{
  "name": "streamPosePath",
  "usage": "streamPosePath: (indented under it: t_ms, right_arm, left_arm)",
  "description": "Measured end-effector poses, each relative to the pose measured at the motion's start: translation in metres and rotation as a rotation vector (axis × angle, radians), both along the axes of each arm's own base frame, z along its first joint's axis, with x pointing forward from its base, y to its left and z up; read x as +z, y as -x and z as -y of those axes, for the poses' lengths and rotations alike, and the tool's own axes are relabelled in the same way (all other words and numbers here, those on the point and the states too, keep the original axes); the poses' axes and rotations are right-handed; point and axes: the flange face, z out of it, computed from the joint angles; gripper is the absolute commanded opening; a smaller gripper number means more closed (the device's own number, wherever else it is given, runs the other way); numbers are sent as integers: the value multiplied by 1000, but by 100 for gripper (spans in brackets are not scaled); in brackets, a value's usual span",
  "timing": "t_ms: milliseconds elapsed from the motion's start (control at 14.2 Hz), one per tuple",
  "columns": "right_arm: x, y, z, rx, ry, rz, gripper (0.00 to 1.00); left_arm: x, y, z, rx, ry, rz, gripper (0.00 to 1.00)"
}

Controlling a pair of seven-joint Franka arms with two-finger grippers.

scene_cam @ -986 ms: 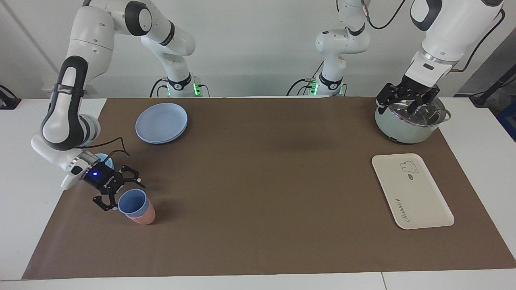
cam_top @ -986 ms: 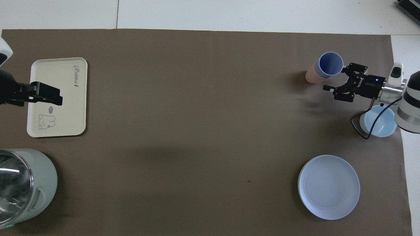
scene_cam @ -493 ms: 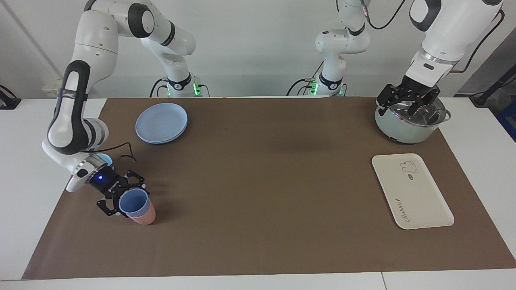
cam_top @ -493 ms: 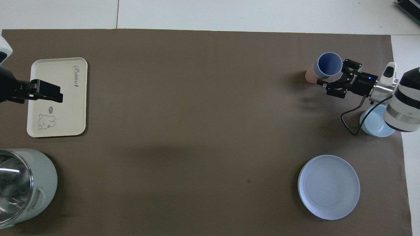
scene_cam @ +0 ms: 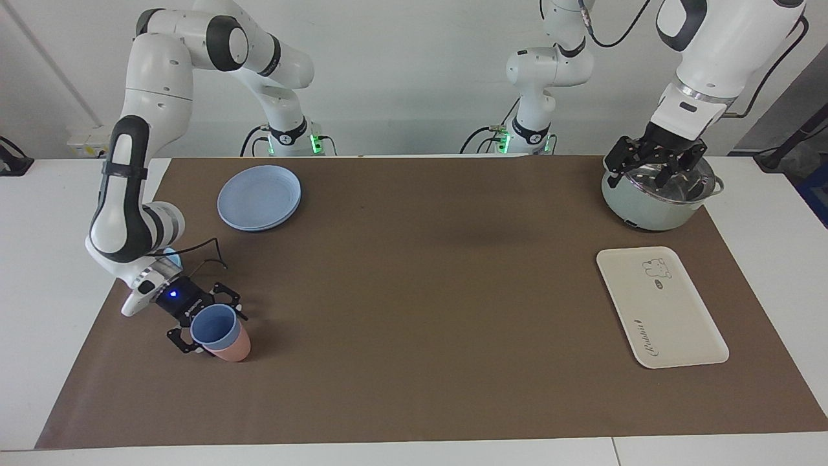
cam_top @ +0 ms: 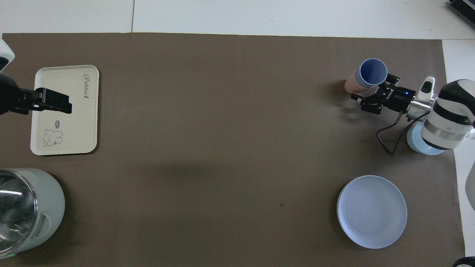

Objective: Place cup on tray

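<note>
The periwinkle-blue cup [scene_cam: 213, 325] [cam_top: 373, 71] stands nested in a pink tumbler [scene_cam: 231, 351] [cam_top: 350, 85] at the right arm's end of the table. My right gripper [scene_cam: 206, 325] [cam_top: 372, 90] is low at the cup, open, with one finger on each side of the stack. Whether a finger touches it, I cannot tell. The cream tray [scene_cam: 673, 317] [cam_top: 76, 122] with a bear drawing lies flat and bare at the left arm's end. My left gripper [scene_cam: 654, 166] [cam_top: 53, 103] waits open above the tray.
A pale green pot [scene_cam: 647, 208] [cam_top: 46, 202] with a steel inside stands beside the tray, nearer to the robots. A round blue plate [scene_cam: 259, 196] [cam_top: 372, 211] and a light-blue bowl [scene_cam: 170, 259] [cam_top: 417, 144], mostly under the right wrist, lie nearer to the robots than the cup.
My right gripper has slid in toward the cup, and its open fingers now straddle it. The cup and tumbler have stayed put. The left gripper has barely moved.
</note>
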Motion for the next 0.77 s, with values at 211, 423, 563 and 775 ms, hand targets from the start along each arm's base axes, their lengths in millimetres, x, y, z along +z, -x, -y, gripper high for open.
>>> streamPosePath:
  t_ms: [211, 423, 563, 775]
  right_arm:
    - [6, -6, -4, 7, 0, 15, 96]
    - [10, -9, -5, 8, 2, 24, 89]
    - [13, -10, -5, 9, 2, 30, 54]
    - [18, -14, -6, 11, 5, 42, 0]
  left_arm:
    - [-2, -1, 1, -1, 0, 1, 100]
    - [-1, -2, 1, -2, 2, 9, 100]
    - [-1, -2, 2, -3, 3, 11, 100]
    - [0, -2, 6, -5, 30, 15, 100]
